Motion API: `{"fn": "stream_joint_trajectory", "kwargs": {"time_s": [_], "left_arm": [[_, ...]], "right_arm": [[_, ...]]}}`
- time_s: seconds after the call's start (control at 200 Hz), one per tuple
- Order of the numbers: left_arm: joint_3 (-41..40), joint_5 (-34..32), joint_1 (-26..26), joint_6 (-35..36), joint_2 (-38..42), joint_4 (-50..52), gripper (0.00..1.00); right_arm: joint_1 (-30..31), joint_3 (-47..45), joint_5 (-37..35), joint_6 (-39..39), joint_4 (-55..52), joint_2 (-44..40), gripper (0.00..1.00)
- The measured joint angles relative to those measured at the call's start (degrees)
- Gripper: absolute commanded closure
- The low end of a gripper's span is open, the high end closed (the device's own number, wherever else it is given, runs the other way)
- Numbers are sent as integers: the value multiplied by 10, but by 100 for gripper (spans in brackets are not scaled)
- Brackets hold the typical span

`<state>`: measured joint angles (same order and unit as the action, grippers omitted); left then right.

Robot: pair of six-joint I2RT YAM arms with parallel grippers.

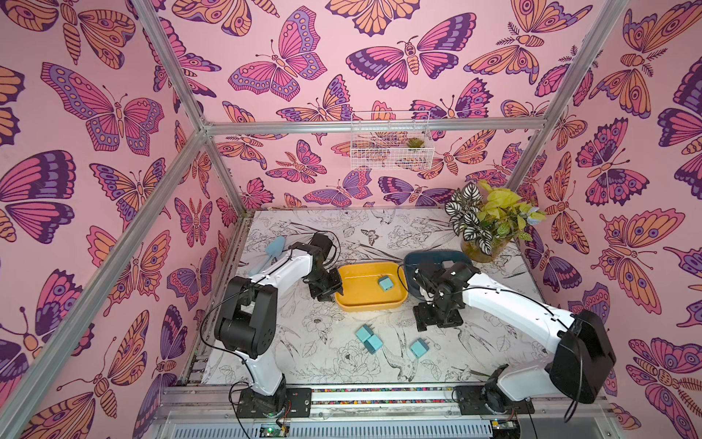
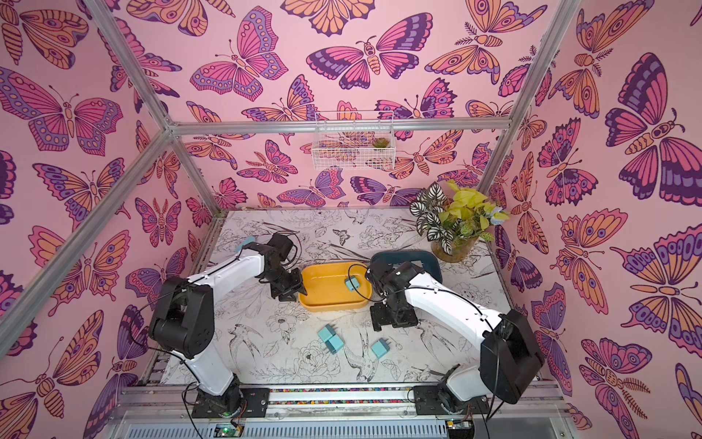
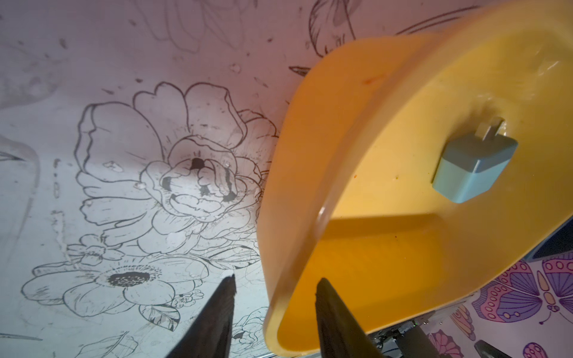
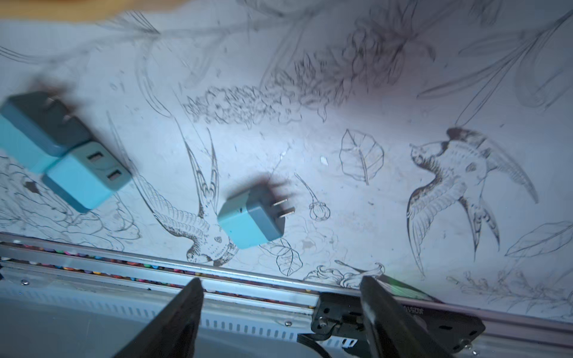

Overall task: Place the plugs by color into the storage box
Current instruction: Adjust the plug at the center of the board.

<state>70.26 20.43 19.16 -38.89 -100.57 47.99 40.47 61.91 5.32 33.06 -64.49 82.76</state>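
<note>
Left gripper (image 3: 276, 280): jaws parted astride the yellow tray (image 3: 294, 155) rim, clamping nothing.
Right gripper (image 4: 280, 279): jaws apart, empty.
Teal plug (image 3: 474, 167): lying in the tray.
Loose plugs (image 4: 251, 223): three on the table (image 4: 387, 217), two touching.
Handling: probably light, rigid, slick; pinch flat opposite sides, not prongs.

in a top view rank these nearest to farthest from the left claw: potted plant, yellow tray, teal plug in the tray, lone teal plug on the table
From the left claw:
1. yellow tray, its left rim at the claw
2. teal plug in the tray, toward its right end
3. lone teal plug, front right
4. potted plant, far right corner
</note>
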Motion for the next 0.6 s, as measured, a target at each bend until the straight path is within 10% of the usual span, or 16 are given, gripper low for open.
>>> {"fn": "stream_joint_trajectory", "kwargs": {"time_s": [0.125,0.33,0.596], "left_arm": [[0,-4,0,0,0,0,48],[1,-6,-4,-2,0,0,3],[3,-3,-21,-2,0,0,0]], "right_arm": [[0,-21,23,3,0,9,18],[0,-53,37,4,2,1,19],[0,-123,48,17,8,7,23]]}}
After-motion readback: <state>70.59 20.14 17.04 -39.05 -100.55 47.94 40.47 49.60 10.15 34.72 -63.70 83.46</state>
